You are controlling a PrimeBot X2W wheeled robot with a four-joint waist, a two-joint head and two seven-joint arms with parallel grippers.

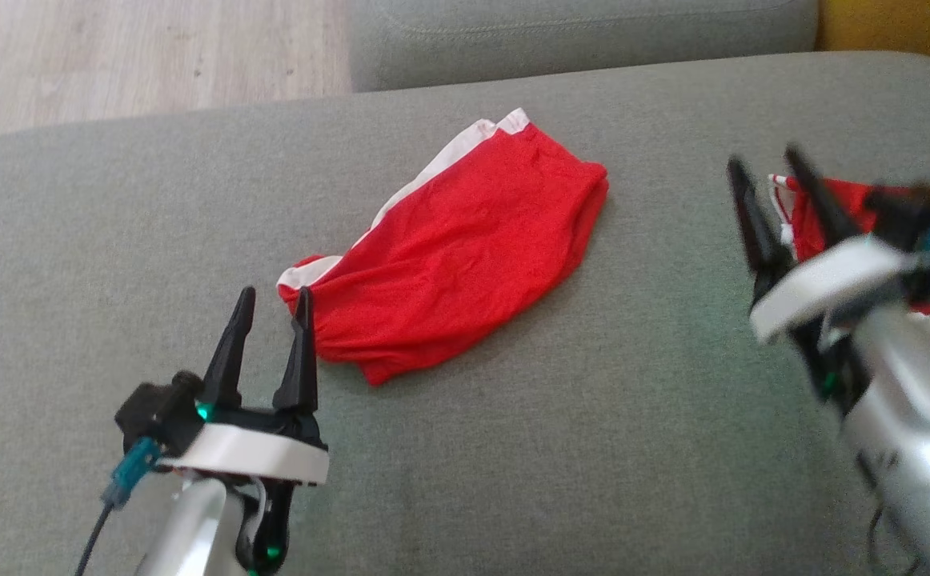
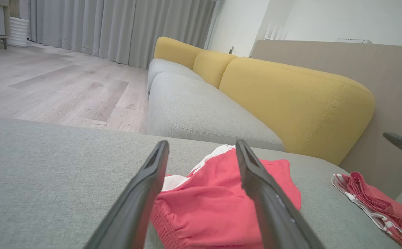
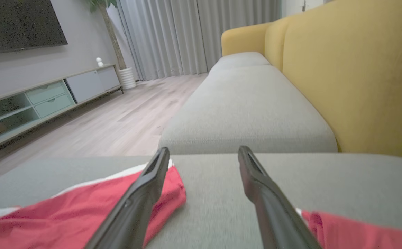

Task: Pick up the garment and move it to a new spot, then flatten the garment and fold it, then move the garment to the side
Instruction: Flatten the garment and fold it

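Lying crumpled in the middle of the grey sofa seat (image 1: 593,448), the red shorts (image 1: 465,256) with white trim stretched slantwise in the head view, the white-edged end pointing toward the far cushion (image 1: 577,32) and the wooden floor (image 1: 113,56). The left gripper (image 1: 275,294) stood at the lower left with its jaws spread and nothing between them. One fingertip overlapped the near left corner of the shorts, though contact could not be judged. At the right, blurred, the right gripper (image 1: 763,158) also had its jaws apart and empty, in front of a second red garment (image 1: 873,216) near the seat's right edge, well apart from the shorts. From the left wrist view, the left gripper (image 2: 201,143) showed two dark fingers wide apart, with the shorts (image 2: 215,204) lying on the seat between and beneath them, gathered waistband nearest. The second red garment (image 2: 370,197), striped in white, lay off to the right, below the yellow back cushions (image 2: 291,100). Grey curtains (image 2: 118,27) hung beyond the floor. From the right wrist view, the right gripper (image 3: 204,149) was likewise released, bare grey fabric between its fingers. The shorts (image 3: 66,211) spread at the lower left under one finger, and the second red garment (image 3: 353,231) peeked in at the lower right. A dark television (image 3: 17,24) hung above a low media cabinet (image 3: 48,93).
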